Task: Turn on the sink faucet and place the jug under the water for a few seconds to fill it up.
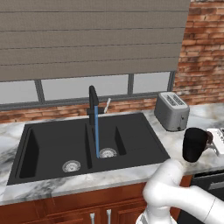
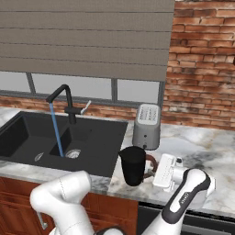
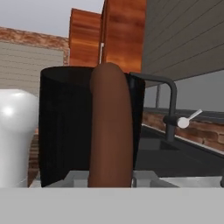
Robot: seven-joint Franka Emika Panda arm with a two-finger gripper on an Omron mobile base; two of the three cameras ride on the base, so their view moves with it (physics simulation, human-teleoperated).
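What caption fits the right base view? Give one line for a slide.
Water runs from the faucet into the sink while the tool meets the jug handle beside the toaster.

Home kitchen, black double-basin sink (image 1: 52,144) set in marble counter (image 2: 202,151), silver toaster (image 1: 172,111), brick wall (image 2: 202,64), window blind (image 1: 87,39), wooden cabinets (image 1: 65,210)

No readable text, label or number shows on anything.
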